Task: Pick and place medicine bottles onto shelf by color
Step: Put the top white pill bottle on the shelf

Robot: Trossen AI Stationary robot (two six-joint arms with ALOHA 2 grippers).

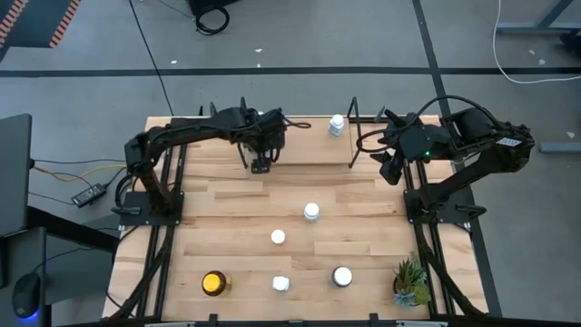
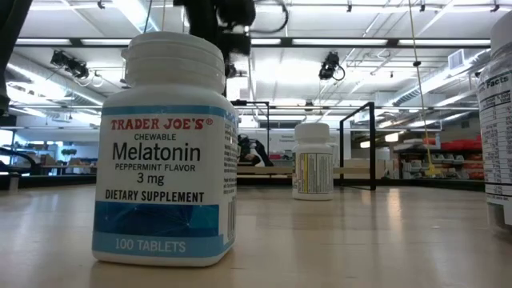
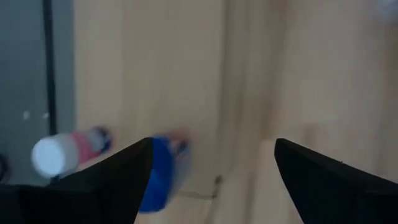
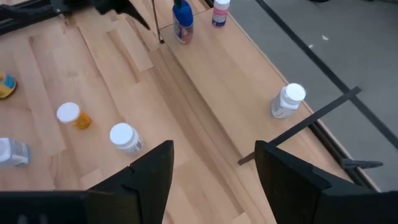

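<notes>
The shelf (image 1: 309,145), a light-wood board with black uprights, stands at the table's far side. On it stand a white bottle (image 1: 337,124), a blue-lidded bottle (image 4: 182,22) and a white-capped bottle (image 4: 219,12). My left gripper (image 1: 261,162) hovers open and empty over the shelf's left half, with the blue-lidded bottle (image 3: 161,177) just beyond its fingers. My right gripper (image 1: 390,168) is partly open and empty above the shelf's right end. Several more bottles stand on the table: two white-capped (image 1: 311,212) (image 1: 278,237), an amber one (image 1: 214,283), and two near the front (image 1: 280,283) (image 1: 341,276).
A small green potted plant (image 1: 410,282) stands at the near right corner. In the low view a Melatonin bottle (image 2: 164,148) fills the foreground, with another bottle (image 2: 314,160) behind it. The shelf's right black upright stands between the two grippers.
</notes>
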